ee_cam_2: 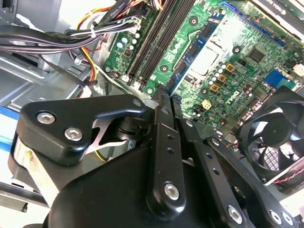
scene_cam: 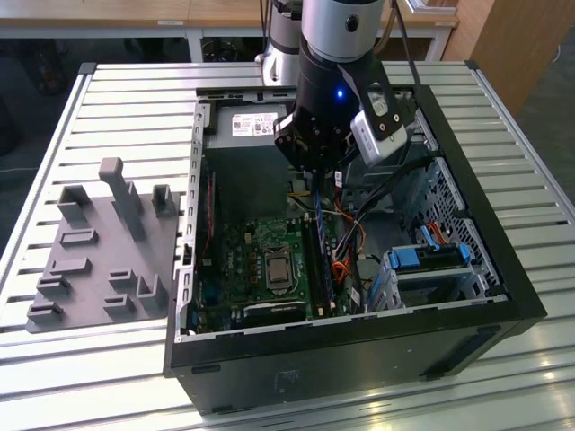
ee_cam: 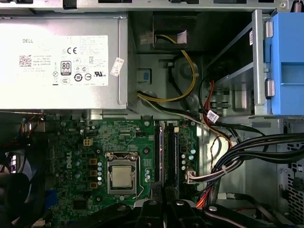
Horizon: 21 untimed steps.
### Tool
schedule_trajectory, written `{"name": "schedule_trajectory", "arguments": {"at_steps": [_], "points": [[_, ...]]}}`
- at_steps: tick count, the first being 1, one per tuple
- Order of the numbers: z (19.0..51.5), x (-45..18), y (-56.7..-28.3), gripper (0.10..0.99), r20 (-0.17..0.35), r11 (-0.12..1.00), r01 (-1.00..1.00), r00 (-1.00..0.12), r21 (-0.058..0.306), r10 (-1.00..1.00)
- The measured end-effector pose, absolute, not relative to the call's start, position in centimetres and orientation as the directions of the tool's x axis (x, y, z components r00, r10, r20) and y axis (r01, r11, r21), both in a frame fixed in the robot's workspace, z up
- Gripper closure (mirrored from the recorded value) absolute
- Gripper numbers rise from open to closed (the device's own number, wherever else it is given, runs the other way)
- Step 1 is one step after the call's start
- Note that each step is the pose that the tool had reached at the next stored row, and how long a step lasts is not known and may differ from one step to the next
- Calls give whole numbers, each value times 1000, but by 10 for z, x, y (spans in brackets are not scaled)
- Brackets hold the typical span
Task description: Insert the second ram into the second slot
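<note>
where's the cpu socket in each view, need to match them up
Exterior view: CPU socket mid-motherboard, on the exterior view's left of the RAM slots.
Second wrist view: CPU socket alongside the RAM slots.
First wrist view: CPU socket alongside the RAM slots.
Shared landmark: the RAM slots.

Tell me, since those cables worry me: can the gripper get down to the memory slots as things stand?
Probably yes: the gripper hangs over the memory slots, and the black cable bundle lies beside them, not across.

You have a green board [scene_cam: 235, 260], black case [scene_cam: 359, 346], blue bracket [scene_cam: 429, 259], plain grey tray [scene_cam: 90, 305], ribbed silver table [scene_cam: 135, 99], white-labelled grey box [ee_cam: 61, 61], yellow wire [ee_cam: 192, 85].
</note>
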<state>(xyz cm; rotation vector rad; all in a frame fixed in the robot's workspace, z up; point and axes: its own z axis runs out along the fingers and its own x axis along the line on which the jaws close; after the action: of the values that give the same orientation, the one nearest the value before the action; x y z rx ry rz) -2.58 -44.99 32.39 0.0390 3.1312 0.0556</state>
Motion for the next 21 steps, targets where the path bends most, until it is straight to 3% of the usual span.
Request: {"name": "schedule_trajectory", "arguments": {"at_steps": [21], "points": [[319, -26, -455, 949, -6, 999, 25, -1000, 36, 25]]}}
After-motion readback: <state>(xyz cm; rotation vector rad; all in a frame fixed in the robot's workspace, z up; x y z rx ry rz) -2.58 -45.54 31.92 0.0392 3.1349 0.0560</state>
